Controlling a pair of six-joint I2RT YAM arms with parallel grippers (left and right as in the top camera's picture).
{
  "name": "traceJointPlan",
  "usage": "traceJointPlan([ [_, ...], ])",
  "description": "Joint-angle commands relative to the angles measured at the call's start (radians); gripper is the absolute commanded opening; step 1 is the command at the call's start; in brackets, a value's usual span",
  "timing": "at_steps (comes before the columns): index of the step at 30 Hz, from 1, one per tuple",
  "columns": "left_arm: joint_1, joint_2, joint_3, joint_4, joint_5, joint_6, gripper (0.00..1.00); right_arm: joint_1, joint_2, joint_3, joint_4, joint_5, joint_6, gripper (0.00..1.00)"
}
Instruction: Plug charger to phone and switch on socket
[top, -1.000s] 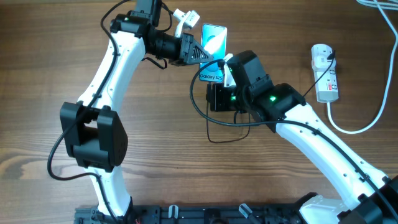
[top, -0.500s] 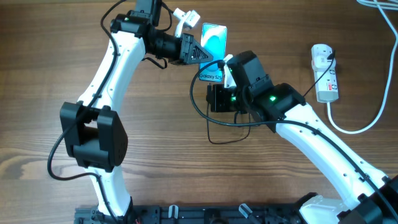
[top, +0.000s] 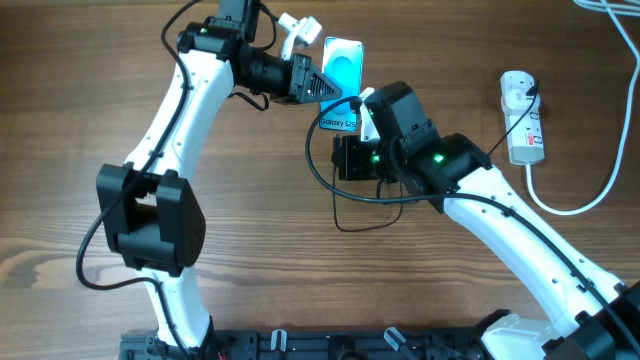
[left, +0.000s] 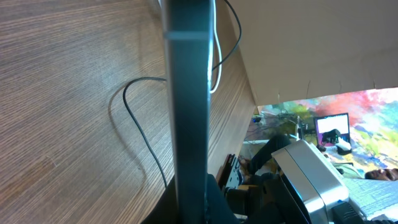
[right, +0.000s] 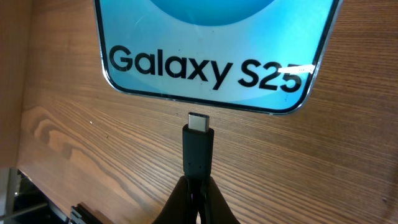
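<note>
The phone (top: 343, 68) has a cyan screen with a "Galaxy S25" label and is lifted off the table, with my left gripper (top: 322, 86) shut on its side. In the left wrist view the phone (left: 189, 93) shows edge-on, rising out of the left gripper (left: 194, 202). My right gripper (right: 198, 194) is shut on the charger (right: 198, 146), whose metal tip points at the middle of the bottom edge of the phone (right: 217, 56), just short of it. The charger's thin black cable (top: 345, 222) loops on the table. The white socket (top: 524, 118) lies at the far right, away from both grippers.
A white cord (top: 580, 205) runs from the socket toward the right edge. My right arm (top: 470, 190) stretches from the lower right, my left arm (top: 175, 120) from the lower left. The wooden table (top: 80, 80) lies under everything.
</note>
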Motion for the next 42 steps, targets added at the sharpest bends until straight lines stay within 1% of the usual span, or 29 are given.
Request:
traceJointPlan([
  [1, -0.004, -0.015, 0.003, 0.001, 0.048, 0.027, 0.04, -0.001, 0.012, 0.024, 0.012, -0.019, 0.002, 0.04],
  [19, -0.003, -0.016, 0.003, -0.016, 0.058, 0.027, 0.04, -0.001, 0.012, 0.024, 0.020, -0.018, 0.005, 0.05],
  [28, -0.004, -0.015, 0.003, -0.020, 0.059, 0.027, 0.04, -0.006, 0.012, 0.024, 0.020, 0.019, 0.009, 0.04],
  [42, -0.004, -0.015, 0.003, -0.039, 0.059, 0.028, 0.04, -0.023, 0.012, 0.024, 0.053, 0.018, 0.026, 0.05],
])
